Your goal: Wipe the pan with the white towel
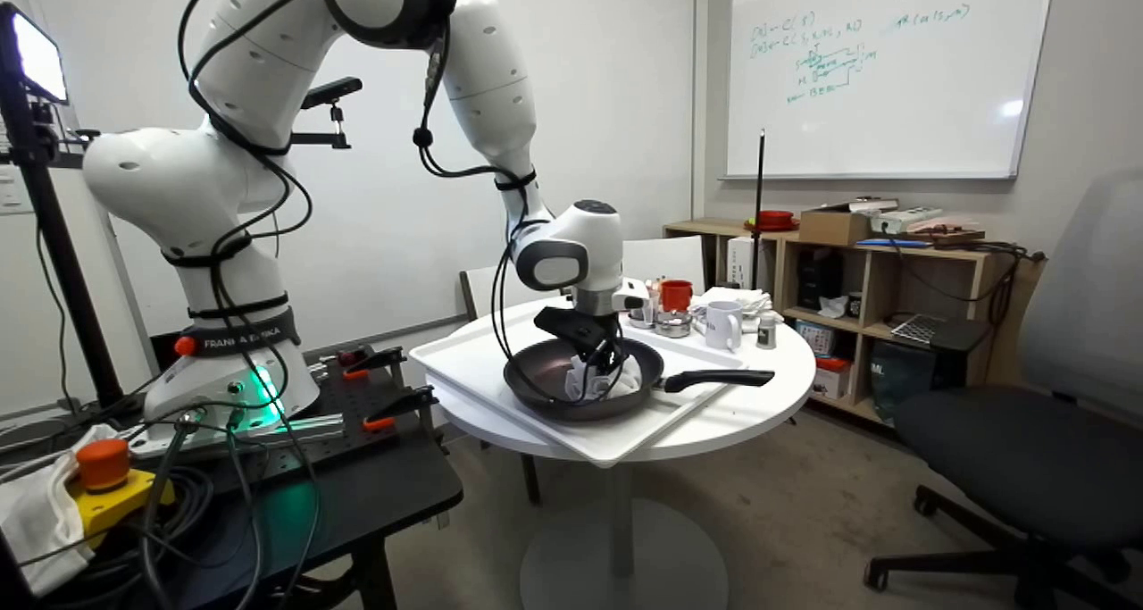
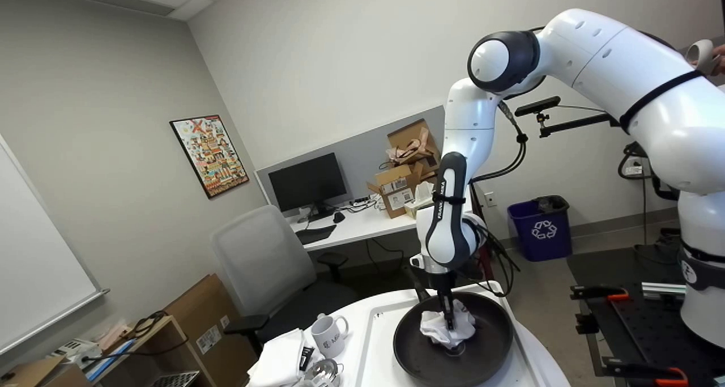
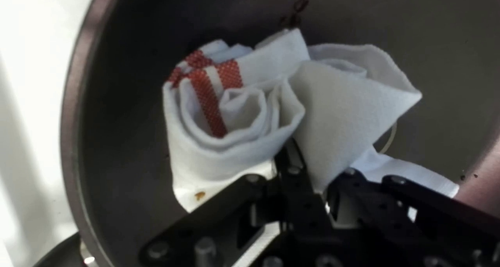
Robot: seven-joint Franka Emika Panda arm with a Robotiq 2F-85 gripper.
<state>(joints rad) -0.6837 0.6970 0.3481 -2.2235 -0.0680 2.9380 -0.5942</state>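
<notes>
Robotiq gripper clamped on red-striped white towel, you're good: try 2-3 light passes over dark smudge in frying pan.

The round white table stood on a central column. Directly on it lay a white rimmed tray, bearing the pan. Beside the tray stood a white mug; a small shaker, a red cup and a stack of folded white material were noted near it.
</notes>
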